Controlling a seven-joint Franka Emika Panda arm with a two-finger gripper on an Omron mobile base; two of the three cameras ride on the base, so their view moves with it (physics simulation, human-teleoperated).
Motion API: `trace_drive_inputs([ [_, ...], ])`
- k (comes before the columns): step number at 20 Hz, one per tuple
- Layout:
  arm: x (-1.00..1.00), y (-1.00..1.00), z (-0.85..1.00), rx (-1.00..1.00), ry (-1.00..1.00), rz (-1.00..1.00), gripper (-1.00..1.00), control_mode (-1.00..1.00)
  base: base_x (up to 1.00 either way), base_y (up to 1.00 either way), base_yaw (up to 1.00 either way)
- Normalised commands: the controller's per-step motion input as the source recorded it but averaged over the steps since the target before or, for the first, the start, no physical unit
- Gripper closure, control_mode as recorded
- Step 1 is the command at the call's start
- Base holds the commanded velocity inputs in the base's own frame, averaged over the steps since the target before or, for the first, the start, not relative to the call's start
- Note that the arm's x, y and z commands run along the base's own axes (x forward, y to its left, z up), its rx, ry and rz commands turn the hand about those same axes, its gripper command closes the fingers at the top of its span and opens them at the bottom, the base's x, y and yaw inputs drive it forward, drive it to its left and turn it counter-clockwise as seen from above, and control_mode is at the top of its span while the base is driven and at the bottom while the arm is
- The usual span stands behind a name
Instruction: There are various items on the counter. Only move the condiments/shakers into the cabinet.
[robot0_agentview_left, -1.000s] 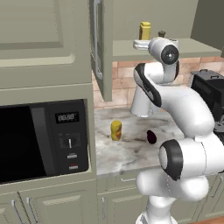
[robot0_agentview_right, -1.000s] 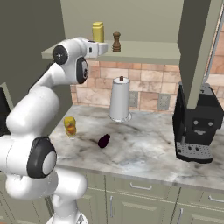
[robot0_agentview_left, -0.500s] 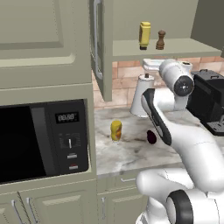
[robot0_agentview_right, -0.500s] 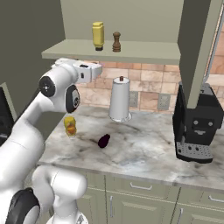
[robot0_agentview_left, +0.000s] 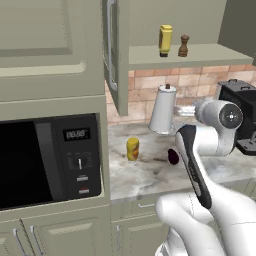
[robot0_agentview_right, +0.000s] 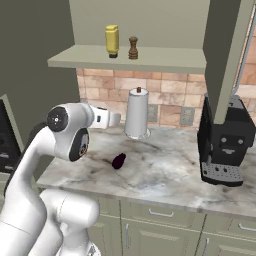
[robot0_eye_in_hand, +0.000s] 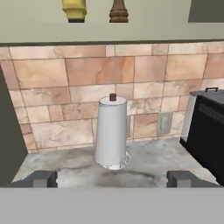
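Cabinet (robot0_agentview_left: 190, 52) shelf: hand (robot0_eye_in_hand: 112, 178) (open) has dropped away

Bright yellow bottle (robot0_agentview_left: 165, 40) and brown pepper shaker (robot0_agentview_left: 184, 45) stand side by side on the open cabinet (robot0_agentview_left: 186, 52) shelf; amber bottle (robot0_agentview_left: 132, 149) stands on the counter (robot0_agentview_left: 145, 172), left of the purple vegetable (robot0_agentview_left: 173, 156); paper-towel roll (robot0_agentview_left: 162, 109) farther back.

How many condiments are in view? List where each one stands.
3. A yellow bottle and a pepper shaker stand side by side on the cabinet shelf. An amber bottle stands on the counter, left of the eggplant.
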Motion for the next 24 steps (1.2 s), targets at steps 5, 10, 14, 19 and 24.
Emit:
trace_drive_inputs([
  [5, 0.01, -0.34, -0.95, 0.0, 0.66, 0.2, -1.0, -1.0, 0.0, 0.0, 0.0],
  [10, 0.28, -0.26, -0.19, 0.07, 0.09, 0.14, -1.0, -1.0, 0.0, 0.0, 0.0],
  [14, 0.18, -0.04, -0.16, 0.16, 0.0, 0.33, -1.0, -1.0, 0.0, 0.0, 0.0],
  [19, 0.18, 0.02, -0.24, 0.18, 0.0, 0.54, -1.0, -1.0, 0.0, 0.0, 0.0],
  [24, 0.36, 0.35, -0.28, 0.06, -0.03, 0.46, -1.0, -1.0, 0.0, 0.0, 0.0],
])
